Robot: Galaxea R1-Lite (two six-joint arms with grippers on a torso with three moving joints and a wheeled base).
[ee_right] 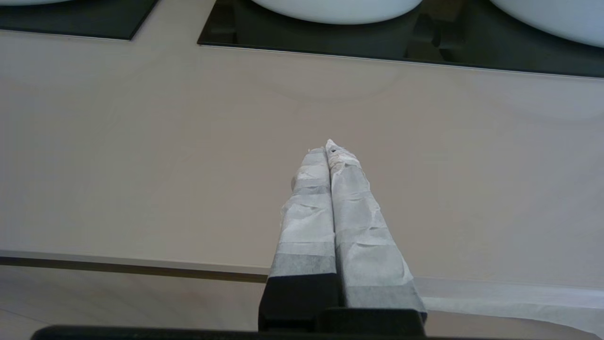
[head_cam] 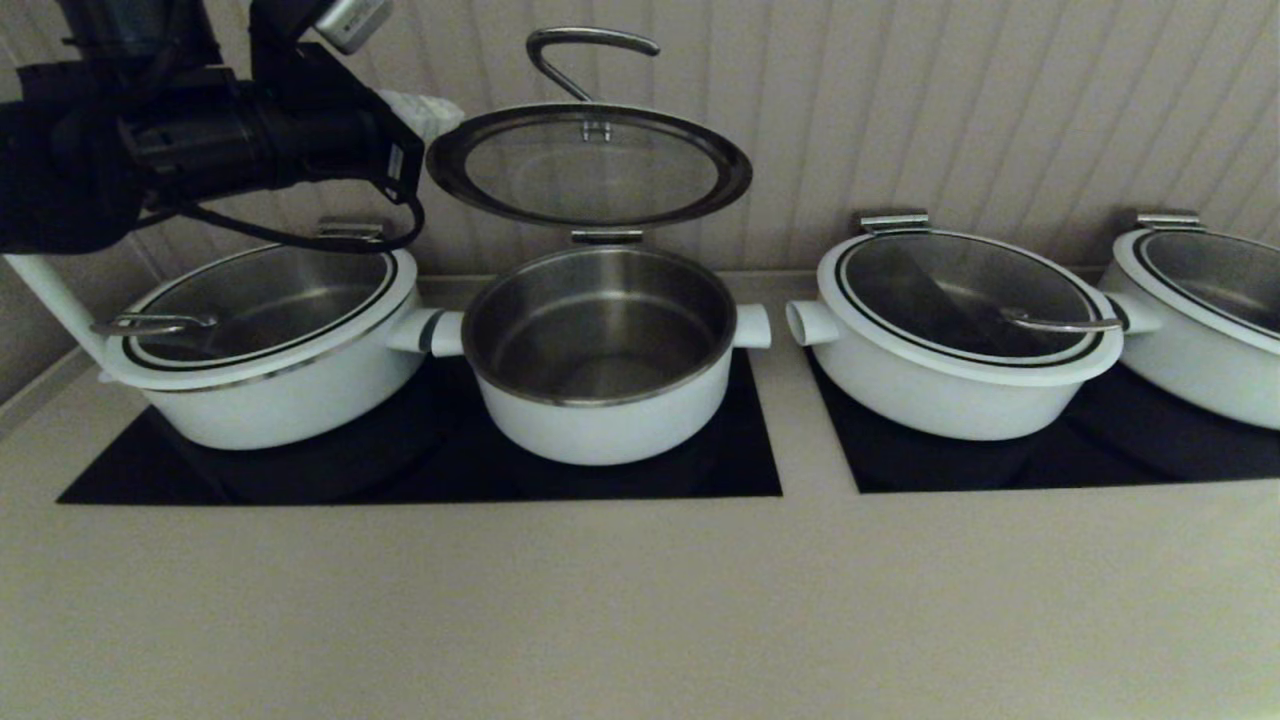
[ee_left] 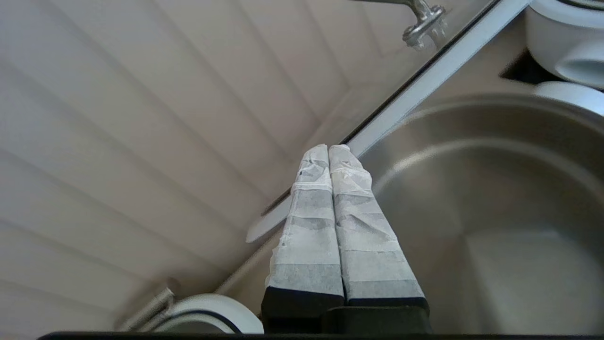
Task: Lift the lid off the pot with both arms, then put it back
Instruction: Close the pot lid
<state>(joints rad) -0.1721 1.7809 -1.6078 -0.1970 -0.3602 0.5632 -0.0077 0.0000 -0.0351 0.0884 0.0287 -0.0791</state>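
Observation:
The lid, glass with a white rim and a curved steel hook handle, hangs tilted above the open pot, clear of the pot's rim. My left gripper is at the lid's left edge. In the left wrist view its taped fingers are pressed together with nothing between them, tips against the lid's rim, over the pot's steel inside. My right gripper is out of the head view; it is shut and empty low over the bare counter in front of the hobs.
A wider white pot with its lid on stands close left of the pot, under my left arm. Two more lidded pots stand on the right hob. A panelled wall is right behind.

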